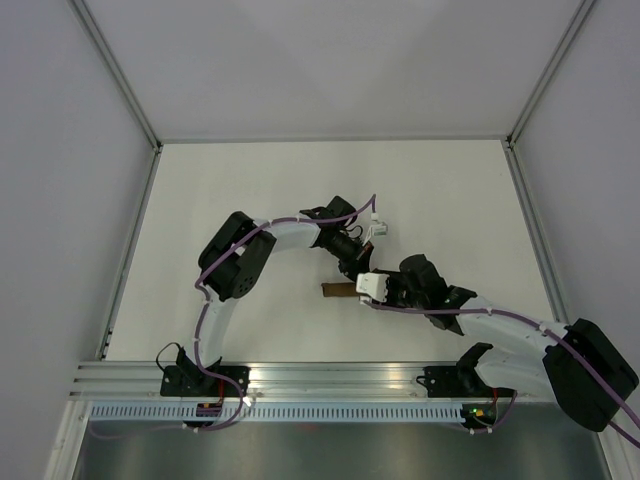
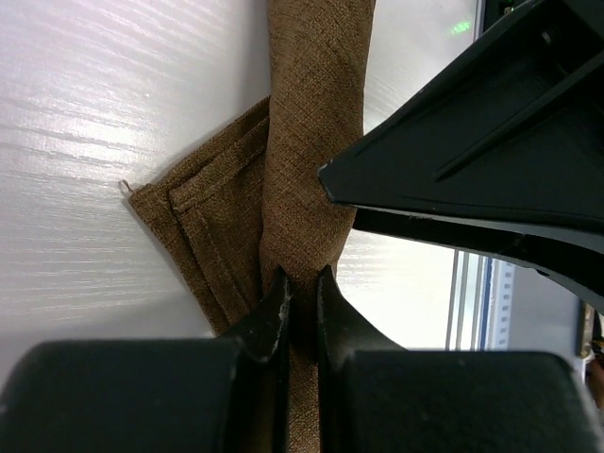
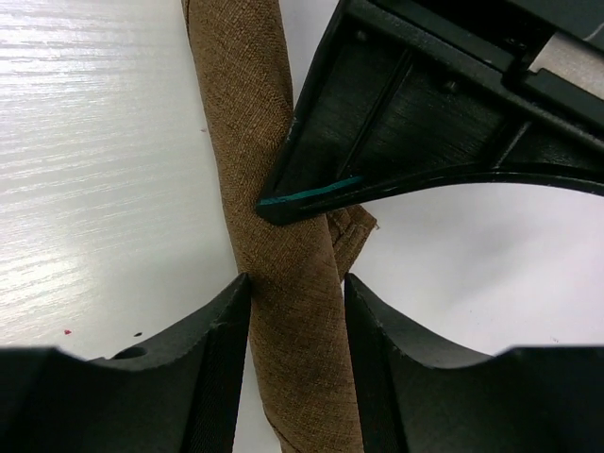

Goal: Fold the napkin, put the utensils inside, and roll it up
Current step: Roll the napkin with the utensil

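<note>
The dark brown napkin [image 1: 336, 290] lies rolled into a narrow tube on the white table. The left wrist view shows the roll [image 2: 316, 113] with a loose hemmed corner [image 2: 203, 226] sticking out beside it. My left gripper [image 2: 300, 276] is shut, pinching the roll's cloth between its tips; in the top view it [image 1: 358, 268] comes down from above the roll. My right gripper [image 3: 294, 283] straddles the roll [image 3: 250, 123] with its jaws apart at about the roll's width; in the top view it [image 1: 354, 289] sits at the roll's right end. The knife is hidden.
The two grippers are close together: the right gripper's finger [image 2: 472, 160] fills the left wrist view, and the left gripper's finger [image 3: 406, 123] crosses the right wrist view. The white table [image 1: 250, 200] has walls at the back and sides, and a metal rail [image 1: 330, 375] runs along the near edge.
</note>
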You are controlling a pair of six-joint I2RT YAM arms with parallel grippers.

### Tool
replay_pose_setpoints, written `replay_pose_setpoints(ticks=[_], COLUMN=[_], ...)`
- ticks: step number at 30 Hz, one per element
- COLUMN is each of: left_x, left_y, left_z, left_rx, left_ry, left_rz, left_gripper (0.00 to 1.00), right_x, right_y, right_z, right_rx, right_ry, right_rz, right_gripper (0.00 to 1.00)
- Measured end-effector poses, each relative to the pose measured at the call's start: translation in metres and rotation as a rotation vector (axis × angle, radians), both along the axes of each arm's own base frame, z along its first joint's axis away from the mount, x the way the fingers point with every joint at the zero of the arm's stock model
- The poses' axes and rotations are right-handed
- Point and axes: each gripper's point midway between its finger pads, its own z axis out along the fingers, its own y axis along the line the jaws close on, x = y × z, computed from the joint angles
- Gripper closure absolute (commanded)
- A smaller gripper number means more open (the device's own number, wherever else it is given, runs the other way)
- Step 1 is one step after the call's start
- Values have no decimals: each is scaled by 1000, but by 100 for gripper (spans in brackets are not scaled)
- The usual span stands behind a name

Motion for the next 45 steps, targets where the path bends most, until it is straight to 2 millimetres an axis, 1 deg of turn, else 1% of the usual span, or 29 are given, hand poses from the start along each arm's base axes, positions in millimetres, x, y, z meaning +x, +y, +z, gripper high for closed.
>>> replay_pose_setpoints(ticks=[12,16,21,24,25,27,28,29,34,39,40,42,45], left_x=[-5,-4,-4,-4,-5,-5,-5,-6,-6,-4,-3,2,15], left_y=[3,3,3,4,4,5,6,7,14,25,27,34,47], left_z=[-1,-1,-2,-2,-2,-3,-4,-5,-2,3,3,6,12], left_rx=[23,27,34,39,41,46,50,52,55,64,67,78,83], left_ry=[53,59,70,78,80,82,85,85,76,37,29,-1,-62], left_rz=[9,13,19,21,22,25,26,28,50,102,119,165,254], left_gripper=[88,85,83,78,73,67,63,61,50,49,48,48,48], right_x=[-14,-14,-14,-11,-11,-9,-9,-9,-9,-10,-9,-8,-6], right_y=[-1,1,2,4,4,4,5,5,8,10,10,11,11], right_z=[-6,-7,-16,-18,-18,-18,-18,-18,-17,-17,-18,-18,-19], right_rx=[-23,-27,-47,-52,-52,-56,-56,-56,-66,-88,-94,-106,-118], right_ry=[81,96,125,125,124,122,121,121,139,177,186,214,274], right_rz=[27,34,37,39,38,39,41,42,56,70,74,79,83], right_gripper=[50,50,52,57,57,64,66,69,77,80,83,84,85])
